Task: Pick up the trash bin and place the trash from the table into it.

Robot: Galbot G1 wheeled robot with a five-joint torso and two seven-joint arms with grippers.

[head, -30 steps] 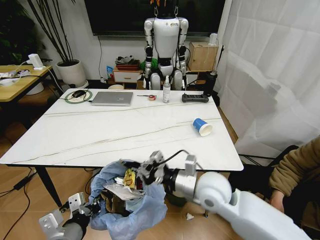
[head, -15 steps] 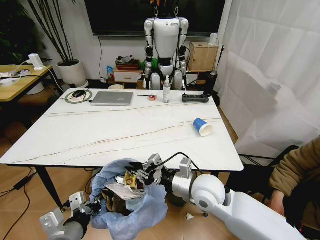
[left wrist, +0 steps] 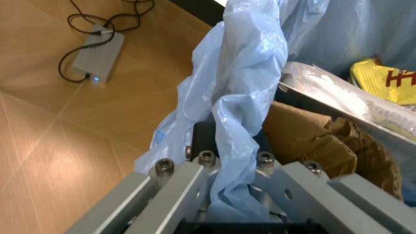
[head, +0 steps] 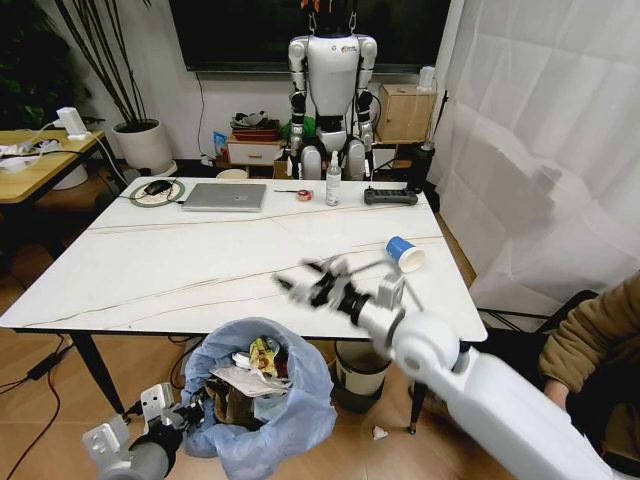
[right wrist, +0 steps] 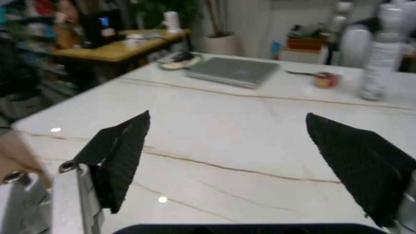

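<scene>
The trash bin (head: 262, 405), wrapped in a baggy light-blue liner, hangs below the table's front edge. It holds brown cardboard (left wrist: 325, 144), a clear tray (left wrist: 338, 100) and a yellow wrapper (left wrist: 383, 80). My left gripper (head: 183, 413) is shut on the bin's rim and liner (left wrist: 234, 122). Above the front half of the marble table (head: 180, 270), my right gripper (head: 300, 278) is open and empty, its black pads (right wrist: 123, 151) spread wide. A blue paper cup (head: 404, 254) lies on its side near the table's right edge.
At the table's far end are a laptop (head: 224, 196), a mouse on a green pad (head: 157, 192), a small red item (head: 304, 195), a spray bottle (head: 333, 180) and a power strip (head: 390, 196). A cream bucket (head: 360, 372) stands under the table. A person's sleeve (head: 590, 335) is at the right.
My right gripper has moved from over the bin's mouth to above the table's front half, open. The bin and left gripper have stayed put.
</scene>
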